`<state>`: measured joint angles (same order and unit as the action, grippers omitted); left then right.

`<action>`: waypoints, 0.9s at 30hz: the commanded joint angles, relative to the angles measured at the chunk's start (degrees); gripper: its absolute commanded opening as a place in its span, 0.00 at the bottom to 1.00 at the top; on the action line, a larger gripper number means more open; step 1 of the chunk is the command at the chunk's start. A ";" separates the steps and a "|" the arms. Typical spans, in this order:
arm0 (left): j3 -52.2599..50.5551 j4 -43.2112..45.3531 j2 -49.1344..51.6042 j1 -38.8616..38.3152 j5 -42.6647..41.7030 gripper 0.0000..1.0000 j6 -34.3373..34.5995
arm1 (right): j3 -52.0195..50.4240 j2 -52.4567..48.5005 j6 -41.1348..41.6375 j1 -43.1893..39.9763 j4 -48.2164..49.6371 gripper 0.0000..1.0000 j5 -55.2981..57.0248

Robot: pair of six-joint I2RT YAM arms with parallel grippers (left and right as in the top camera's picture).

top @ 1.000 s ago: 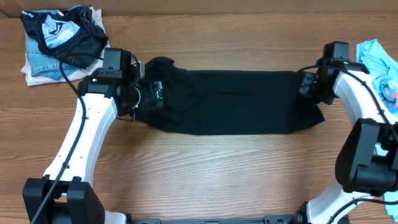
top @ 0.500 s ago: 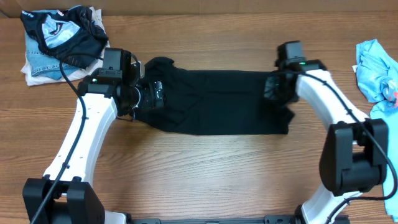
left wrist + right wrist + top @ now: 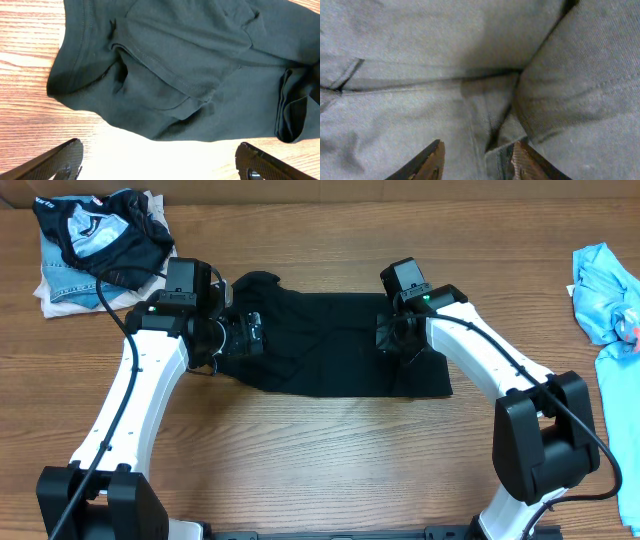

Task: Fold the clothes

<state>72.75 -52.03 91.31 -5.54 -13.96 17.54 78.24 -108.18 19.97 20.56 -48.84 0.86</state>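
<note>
Right under the part-open right tool (image 3: 477,159): folded end of left-to-right black fabric T-shirt (image 3: 320,350); wide-open left tool (image 3: 160,165) over collar end.

We found the overhead view bright and even, with only faint, soft shadows beside the arms on the table (image 3: 300,460). In the left wrist view, glare bleached the wood between the left fingers (image 3: 62,159) almost white. The black T-shirt (image 3: 200,75) beyond their tips stayed sharp. In the right wrist view, the cloth ahead of the right fingers (image 3: 425,162) looked washed-out grey and grainy, and the fingertips themselves were blurred.
</note>
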 commanded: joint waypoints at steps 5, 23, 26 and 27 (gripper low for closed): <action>0.37 -0.33 0.11 -0.15 -0.46 1.00 -1.29 | 13.51 0.96 3.30 -5.84 -11.08 0.61 2.08; 0.37 -0.50 0.11 -0.17 -0.50 1.00 -1.27 | 10.19 -3.65 -3.69 -19.15 -9.25 0.76 -12.57; 0.37 -0.76 0.11 -0.17 -0.50 1.00 -1.27 | 9.05 -5.60 -3.72 -19.12 -7.08 0.76 -12.55; 0.37 -0.85 0.11 -0.17 -0.48 1.00 -1.29 | 8.96 -6.43 -3.72 -19.12 -6.67 0.75 -12.57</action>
<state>72.75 -52.62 91.31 -5.54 -13.96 17.54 88.14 -112.60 17.65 1.28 -56.47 -10.04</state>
